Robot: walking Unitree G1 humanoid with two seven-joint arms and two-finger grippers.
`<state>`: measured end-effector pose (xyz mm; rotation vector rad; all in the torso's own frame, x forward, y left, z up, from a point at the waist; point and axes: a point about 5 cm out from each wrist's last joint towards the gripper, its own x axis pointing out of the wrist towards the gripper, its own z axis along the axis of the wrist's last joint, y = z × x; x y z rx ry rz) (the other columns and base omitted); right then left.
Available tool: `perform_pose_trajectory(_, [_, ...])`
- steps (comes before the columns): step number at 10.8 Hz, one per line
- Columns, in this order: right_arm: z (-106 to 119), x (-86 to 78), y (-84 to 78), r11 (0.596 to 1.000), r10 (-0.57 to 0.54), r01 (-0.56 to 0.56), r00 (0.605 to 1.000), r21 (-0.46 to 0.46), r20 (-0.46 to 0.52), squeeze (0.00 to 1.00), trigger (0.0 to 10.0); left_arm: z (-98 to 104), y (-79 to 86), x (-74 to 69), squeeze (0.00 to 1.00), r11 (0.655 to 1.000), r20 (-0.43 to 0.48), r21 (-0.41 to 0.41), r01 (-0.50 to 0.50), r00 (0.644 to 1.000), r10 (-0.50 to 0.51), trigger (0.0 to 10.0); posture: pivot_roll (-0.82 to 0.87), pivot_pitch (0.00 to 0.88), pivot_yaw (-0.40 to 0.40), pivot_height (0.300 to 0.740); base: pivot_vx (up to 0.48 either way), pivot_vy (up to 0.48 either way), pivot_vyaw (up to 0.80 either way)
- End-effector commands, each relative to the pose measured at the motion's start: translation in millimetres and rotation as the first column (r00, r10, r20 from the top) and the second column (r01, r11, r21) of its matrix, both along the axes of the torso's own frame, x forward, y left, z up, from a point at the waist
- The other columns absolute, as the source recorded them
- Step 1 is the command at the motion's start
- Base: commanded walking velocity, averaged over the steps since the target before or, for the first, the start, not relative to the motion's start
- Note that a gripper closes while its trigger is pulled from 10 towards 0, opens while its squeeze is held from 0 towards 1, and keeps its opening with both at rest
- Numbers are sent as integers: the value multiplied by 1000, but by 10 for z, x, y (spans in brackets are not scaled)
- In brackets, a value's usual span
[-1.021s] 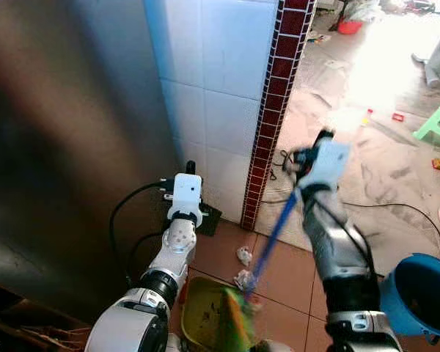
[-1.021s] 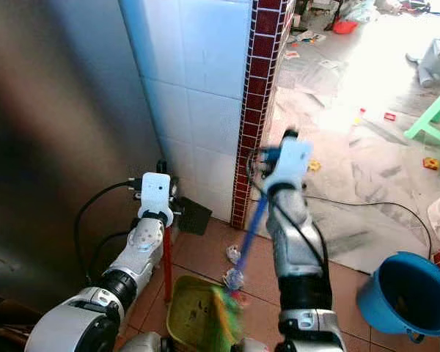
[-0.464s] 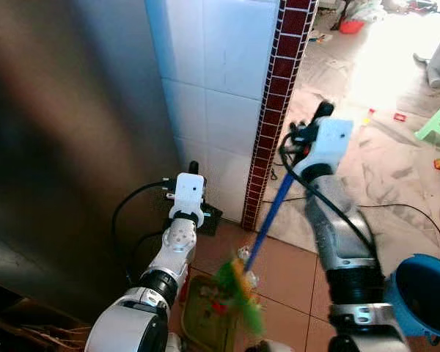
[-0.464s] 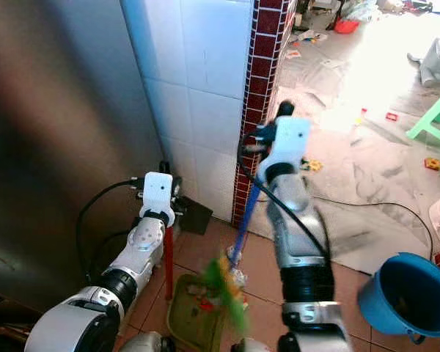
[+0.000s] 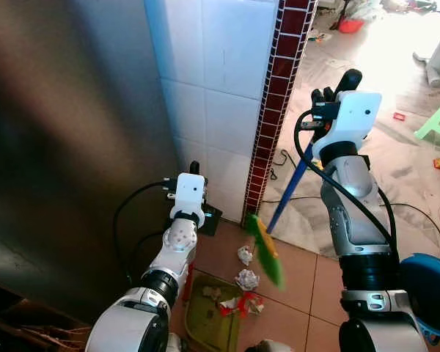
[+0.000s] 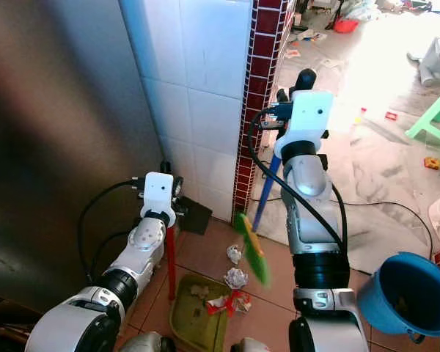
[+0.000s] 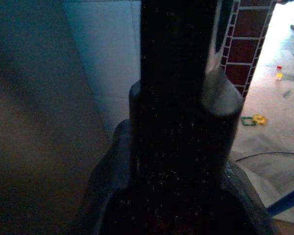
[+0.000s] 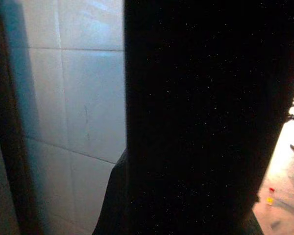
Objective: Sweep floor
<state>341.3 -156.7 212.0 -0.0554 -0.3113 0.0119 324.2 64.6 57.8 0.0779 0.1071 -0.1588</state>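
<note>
1. Broom (image 5: 266, 246): its green head hangs blurred above the tiles at 1 to 2 o'clock of the dustpan (image 5: 209, 315), blue handle running up to the right gripper (image 5: 330, 94), clamped on it.
2. Left gripper (image 5: 190, 170) clamps the dustpan's red handle (image 6: 170, 257).
3. Risk: a fast downstroke could flick the crumpled paper (image 5: 246, 279) past the pan.
4. Since half a second ago, the head has swung up and away from the pan, the right arm lifting.

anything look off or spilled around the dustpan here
Yes: two crumpled paper wads lie on the floor tiles beside the green dustpan, not in it, and a red scrap lies across its right edge. The broom hangs lifted above them.
</note>
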Motion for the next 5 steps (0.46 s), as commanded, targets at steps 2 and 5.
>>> perform_pose_trajectory(2, [-10,-14,-47,998,-37,37,999,-40,16,0,10000,-74,-17,-36,0,1000,-40,17,15,999,-14,10000,-119,24,22,740,0,0,0])
perform_pose_trajectory(5, [-99,-18,-35,998,-40,40,999,-53,-13,0,10000,-79,-14,-37,0,1000,-43,20,18,999,-17,10000,-120,18,23,740,0,0,0])
